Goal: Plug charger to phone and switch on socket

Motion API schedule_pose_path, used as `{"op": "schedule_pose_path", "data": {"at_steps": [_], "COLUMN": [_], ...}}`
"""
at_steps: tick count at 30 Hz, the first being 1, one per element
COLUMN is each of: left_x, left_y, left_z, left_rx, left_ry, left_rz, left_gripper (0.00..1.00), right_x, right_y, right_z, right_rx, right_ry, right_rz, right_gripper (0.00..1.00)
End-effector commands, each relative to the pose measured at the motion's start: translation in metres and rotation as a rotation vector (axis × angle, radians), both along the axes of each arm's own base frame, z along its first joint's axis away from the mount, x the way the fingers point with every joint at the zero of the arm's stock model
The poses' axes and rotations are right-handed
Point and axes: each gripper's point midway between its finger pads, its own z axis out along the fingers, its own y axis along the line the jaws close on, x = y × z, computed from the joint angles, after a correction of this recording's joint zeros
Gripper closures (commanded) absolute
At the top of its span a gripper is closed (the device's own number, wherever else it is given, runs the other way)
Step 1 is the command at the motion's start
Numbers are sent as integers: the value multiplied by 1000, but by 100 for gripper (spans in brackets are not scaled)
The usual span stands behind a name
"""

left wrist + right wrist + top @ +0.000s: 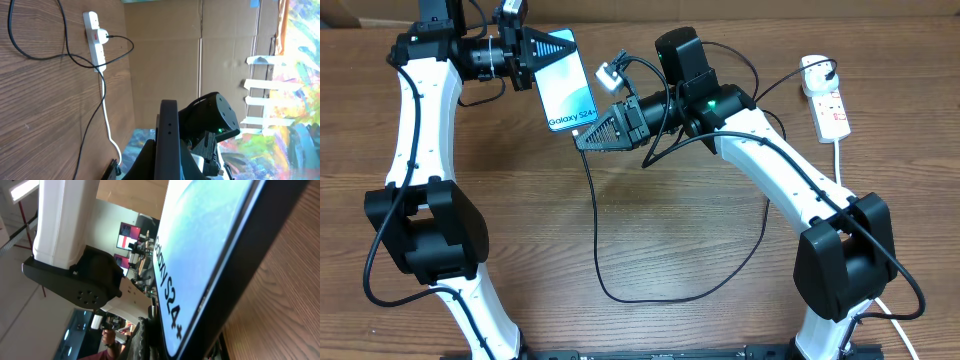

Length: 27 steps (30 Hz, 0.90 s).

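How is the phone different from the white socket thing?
The phone has a blue-teal screen with a dark edge; the socket is white with red marks. The phone is held up in the left gripper; the socket lies flat on the table. The socket has a plug in it; whether the phone has one cannot be seen. Both are long and slim.

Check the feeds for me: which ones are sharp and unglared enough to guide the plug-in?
Overhead: evenly lit, sharp, phone lettering readable, charger cable clear. Left wrist: the phone's dark edge blocks the centre; socket crisp behind. Right wrist: phone too close, screen washed pale, connector tip out of sight.
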Motion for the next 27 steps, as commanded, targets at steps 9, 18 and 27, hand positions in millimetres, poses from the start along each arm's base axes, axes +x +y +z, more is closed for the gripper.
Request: {"op": "schedule_pose_path", "data": {"at_steps": [9,18,27], "left_x": [-7,-7,-7], "left_y": [-4,-5,-5], "left_z": [21,21,21], "left_rx": [-31,-31,-31], "left_ry": [-49,-50,-53], "left_rz": [-28,-28,-29], "left_gripper": [96,96,96], "right_x": [3,7,11], "right_y": [1,0,-2], "right_z": [-3,-4,-3], "right_rx": [-10,-17,-17], "right_ry": [-3,-4,0], "right_rz": [-16,-31,-45], "right_gripper": [96,96,96]}}
